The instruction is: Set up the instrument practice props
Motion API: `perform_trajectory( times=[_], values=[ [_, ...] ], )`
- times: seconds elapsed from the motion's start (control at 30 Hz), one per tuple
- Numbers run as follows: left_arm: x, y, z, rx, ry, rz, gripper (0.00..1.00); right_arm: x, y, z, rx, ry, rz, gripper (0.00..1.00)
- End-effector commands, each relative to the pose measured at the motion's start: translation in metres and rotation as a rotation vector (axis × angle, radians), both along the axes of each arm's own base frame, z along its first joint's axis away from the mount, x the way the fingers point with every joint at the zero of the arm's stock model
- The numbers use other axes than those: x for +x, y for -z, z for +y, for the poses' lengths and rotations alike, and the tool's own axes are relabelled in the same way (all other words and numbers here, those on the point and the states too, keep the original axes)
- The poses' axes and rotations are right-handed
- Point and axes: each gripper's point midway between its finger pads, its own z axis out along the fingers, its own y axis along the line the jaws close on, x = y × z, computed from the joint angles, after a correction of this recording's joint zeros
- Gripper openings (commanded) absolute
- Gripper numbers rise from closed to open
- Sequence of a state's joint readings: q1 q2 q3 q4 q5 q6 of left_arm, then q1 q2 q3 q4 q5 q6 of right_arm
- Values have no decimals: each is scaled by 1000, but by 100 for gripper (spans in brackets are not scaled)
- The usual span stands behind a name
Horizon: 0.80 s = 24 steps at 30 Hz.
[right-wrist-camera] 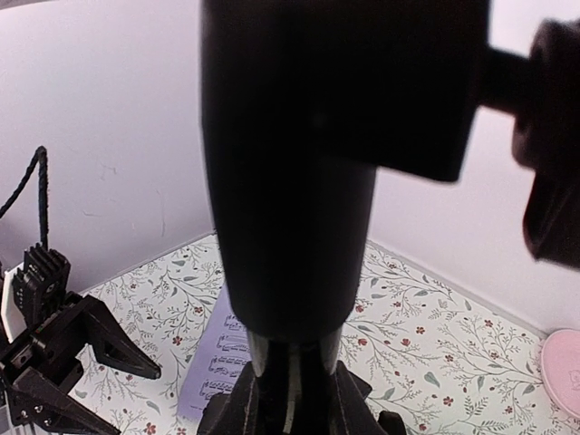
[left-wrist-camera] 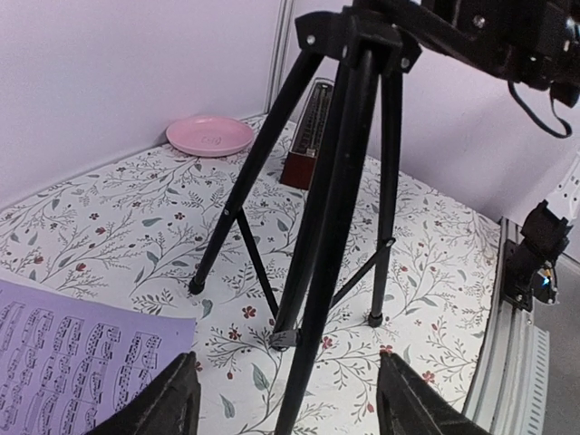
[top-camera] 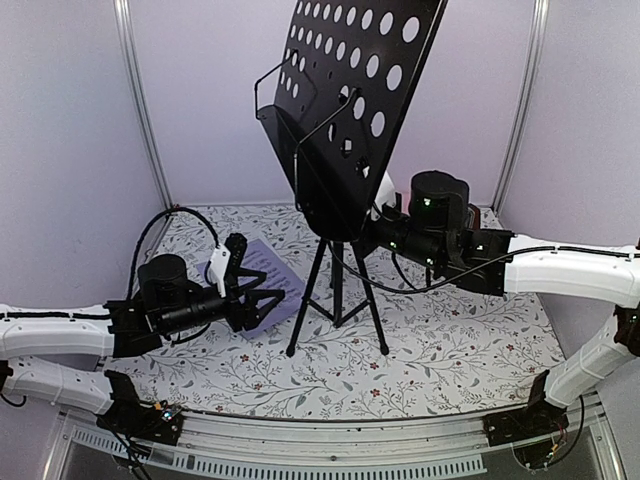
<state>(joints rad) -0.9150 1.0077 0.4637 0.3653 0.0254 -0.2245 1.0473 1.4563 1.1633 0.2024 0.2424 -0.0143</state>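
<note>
The black perforated music stand desk stands tilted on its tripod legs in the middle of the table. My right gripper is shut on the stand's pole just under the desk, and its fingers press the shaft from both sides. A sheet-music page lies flat left of the tripod. Just beside that page, my left gripper hovers well above the table and open, holding nothing, with the near tripod leg in front of it. The red-brown metronome stands behind the tripod.
A pink round plate sits at the back by the wall. The floral tablecloth covers the table, white walls close it in on three sides, and a metal rail runs along the near edge.
</note>
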Motion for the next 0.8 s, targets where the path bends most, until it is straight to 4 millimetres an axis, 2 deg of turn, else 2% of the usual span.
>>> perform_trajectory(
  times=[0.0, 0.3, 0.6, 0.77],
  values=[
    [11, -20, -5, -31, -11, -61, 67, 20, -91, -25, 208, 33, -180, 0],
    [37, -24, -24, -42, 4, -90, 66, 61, -104, -42, 223, 51, -254, 0],
    [89, -25, -46, -22, 15, -107, 65, 111, -95, -55, 208, 62, -289, 0],
    [115, -12, -59, -4, 24, -81, 64, 134, -98, -61, 214, 60, -314, 0]
  ],
)
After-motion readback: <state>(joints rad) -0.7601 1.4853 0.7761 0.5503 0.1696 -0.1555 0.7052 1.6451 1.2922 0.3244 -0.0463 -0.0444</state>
